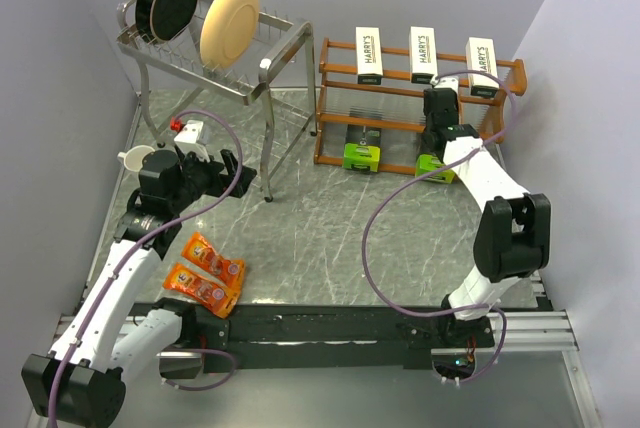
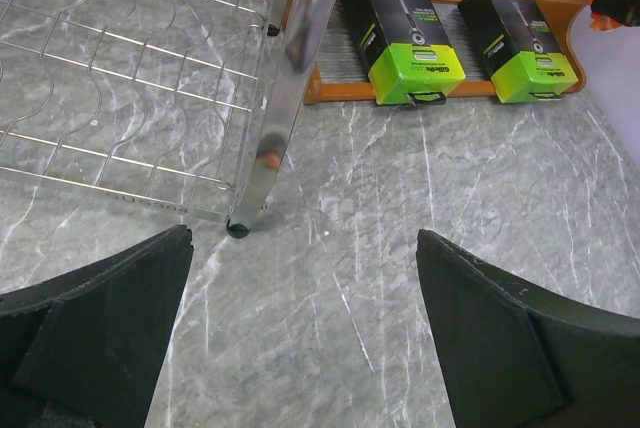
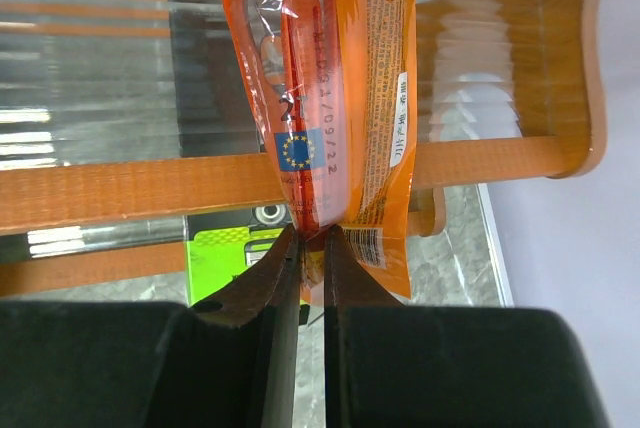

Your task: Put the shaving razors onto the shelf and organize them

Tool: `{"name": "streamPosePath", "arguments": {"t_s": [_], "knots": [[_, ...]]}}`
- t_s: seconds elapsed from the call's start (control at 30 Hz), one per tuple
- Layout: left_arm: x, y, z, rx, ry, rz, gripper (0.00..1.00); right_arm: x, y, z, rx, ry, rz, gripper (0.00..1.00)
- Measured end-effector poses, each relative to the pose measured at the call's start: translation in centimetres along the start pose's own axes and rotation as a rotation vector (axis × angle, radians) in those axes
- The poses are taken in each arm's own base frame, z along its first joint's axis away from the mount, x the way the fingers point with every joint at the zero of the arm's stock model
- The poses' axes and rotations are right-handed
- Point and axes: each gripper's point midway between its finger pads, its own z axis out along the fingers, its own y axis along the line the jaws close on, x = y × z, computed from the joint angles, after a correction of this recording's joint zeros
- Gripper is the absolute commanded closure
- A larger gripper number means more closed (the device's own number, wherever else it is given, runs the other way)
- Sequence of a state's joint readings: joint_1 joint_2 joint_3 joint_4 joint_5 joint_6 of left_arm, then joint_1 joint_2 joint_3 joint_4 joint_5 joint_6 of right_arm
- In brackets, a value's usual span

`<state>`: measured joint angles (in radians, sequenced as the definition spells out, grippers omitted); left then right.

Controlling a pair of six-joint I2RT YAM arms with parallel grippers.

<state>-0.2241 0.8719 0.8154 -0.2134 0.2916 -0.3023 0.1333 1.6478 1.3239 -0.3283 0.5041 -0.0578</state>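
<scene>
Orange plastic is showing between the fingers of the right tool (image 3: 312, 233), which is pinching fully closed on the lower end of a flat orange pack (image 3: 330, 88). The pack is standing straight out from the fingertips and is crossing in front of the rails near the right end of the shelf (image 3: 150, 188). I cannot tell whether it is touching a rail.

In the top view this tool is reaching into the right half of the shelf, below the top tier. The shelf is sitting along the far edge of the tabletop (image 1: 330, 228), toward the far right corner. Three white boxes (image 1: 424, 54) are lying spaced apart on its top tier. Two black-and-lime packs (image 2: 410, 43) are lying side by side on its bottom tier, green ends facing the near edge.

The left tool (image 2: 303, 248) is gaping wide and gripping nothing. It is hovering over the tabletop near the left edge, facing a leg of the silver rack (image 1: 200, 68). That rack is standing in the far left corner and carrying two upright plates. A white mug (image 1: 135, 158) is sitting just beside this tool. Two more orange packs (image 1: 205, 273) are lying together toward the near left corner.
</scene>
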Motion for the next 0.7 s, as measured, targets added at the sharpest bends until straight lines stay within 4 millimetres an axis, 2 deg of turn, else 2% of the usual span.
{"name": "streamPosePath", "arguments": {"t_s": [0.13, 0.23, 0.27, 0.3, 0.4, 0.57, 0.7], "knots": [[0.0, 0.1, 0.0, -0.001, -0.001, -0.001, 0.01, 0.1, 0.0, 0.3, 0.002, 0.002, -0.007, 0.88], [-0.1, 0.0, -0.2, 0.000, -0.004, -0.003, 0.01, -0.2, -0.1, 0.4, 0.004, -0.009, -0.003, 0.84], [-0.1, 0.0, -0.2, 0.002, -0.005, -0.005, 0.01, -0.3, -0.1, 0.4, 0.006, -0.011, -0.003, 0.81], [-0.1, 0.0, -0.3, 0.003, -0.006, -0.008, 0.01, -0.3, -0.2, 0.5, 0.007, -0.014, -0.003, 0.69], [-0.1, 0.0, -0.3, 0.006, -0.007, -0.009, 0.00, -0.6, -0.3, 0.6, 0.010, -0.020, -0.003, 0.57], [-0.2, -0.1, -0.4, 0.013, -0.008, -0.011, 0.00, -2.2, -0.3, 0.8, 0.004, -0.051, 0.002, 0.51], [-0.3, -0.2, -0.7, 0.013, -0.012, -0.010, 0.01, -2.5, -0.2, 0.6, -0.010, -0.060, 0.006, 0.50]]}}
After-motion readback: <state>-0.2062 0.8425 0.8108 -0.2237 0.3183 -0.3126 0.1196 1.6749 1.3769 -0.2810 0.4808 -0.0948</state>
